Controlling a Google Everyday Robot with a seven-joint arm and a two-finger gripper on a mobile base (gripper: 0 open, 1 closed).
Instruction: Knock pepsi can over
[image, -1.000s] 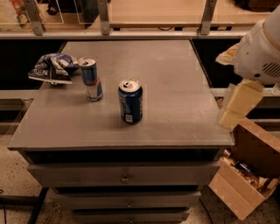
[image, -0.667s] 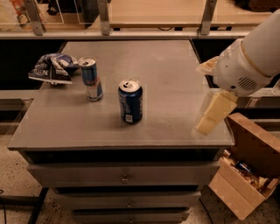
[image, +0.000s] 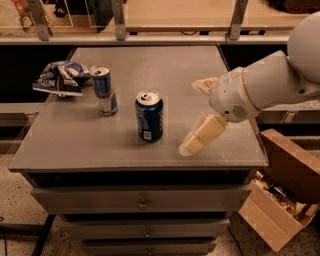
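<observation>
Gripper (image: 190, 117): hung low over the drawer cabinet's top (image: 75, 150), fingers spread apart, grasping nothing.
Pepsi can (image: 149, 117): stood upright just left of the gripper, near it but apart.
Farther left of the gripper: slim Red Bull can (image: 103, 90), then a crumpled snack bag (image: 60, 77).
Step in hand: approach; can not yet struck.
Next move: probably a leftward sweep against the can's upper half, stopping short of the slim can.

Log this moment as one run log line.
pepsi can: upright, untouched | gripper: open, to its right, apart | knock-over: not yet done
</observation>
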